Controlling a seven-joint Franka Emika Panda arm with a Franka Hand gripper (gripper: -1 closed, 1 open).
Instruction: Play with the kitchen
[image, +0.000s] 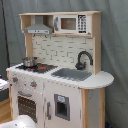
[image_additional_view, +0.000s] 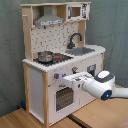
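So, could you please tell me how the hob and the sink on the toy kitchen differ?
The hob is a flat black panel with red rings and carries a small metal pot; the sink is a recessed grey basin with nothing visible in it, a black faucet behind it. Both sit in the white countertop.

The kitchen is finished in matt white paint with pale bare-wood edging — the faucet looks like black plastic. A shiny metal pot is seen on the hob; the arm is cased in glossy white plastic
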